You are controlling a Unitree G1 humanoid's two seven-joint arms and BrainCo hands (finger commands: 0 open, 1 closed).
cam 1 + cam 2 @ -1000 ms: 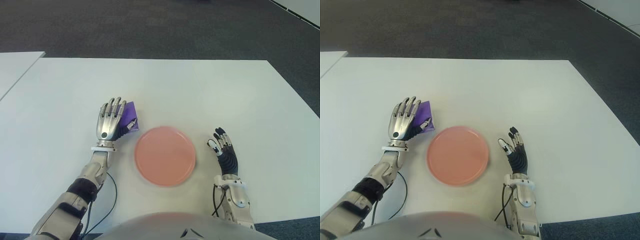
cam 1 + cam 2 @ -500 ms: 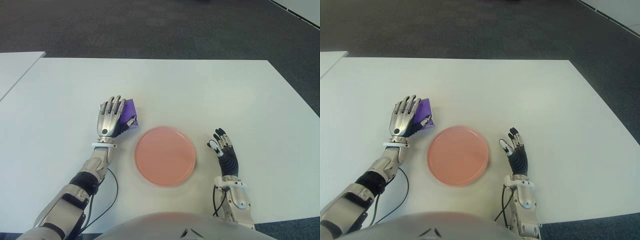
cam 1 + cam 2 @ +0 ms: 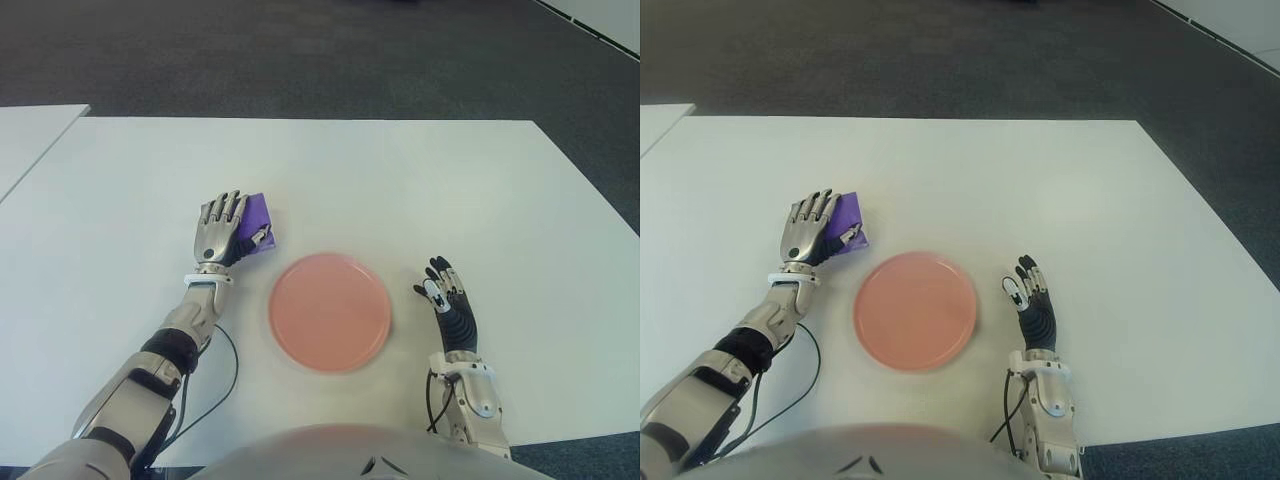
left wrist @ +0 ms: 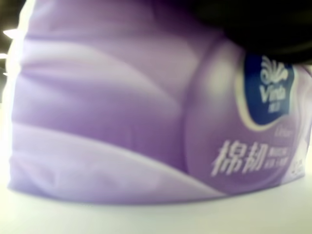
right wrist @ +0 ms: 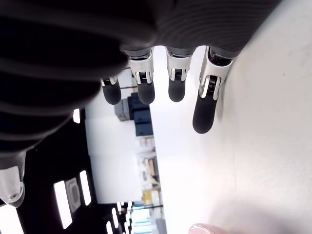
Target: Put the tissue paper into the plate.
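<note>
Left wrist view is filled almost edge to edge by the purple tissue pack (a Vinda logo and printed characters show on its wrapper), so the camera sits right up against it. From the head camera, the left hand lies over the pack on the white table, its fingers draped across the top and the thumb at the side nearest the plate; whether they have actually closed on it cannot be told, and the pack appears to sit on the table. The pink plate lies just beside the pack, toward the robot's right and nearer its body, and holds nothing. The right hand shows to the right of the plate, fingers spread and straight, holding nothing. By my reading the task is at its start: the grasp is being made, while the lift, the carry to the plate and the release are all left to do.
</note>
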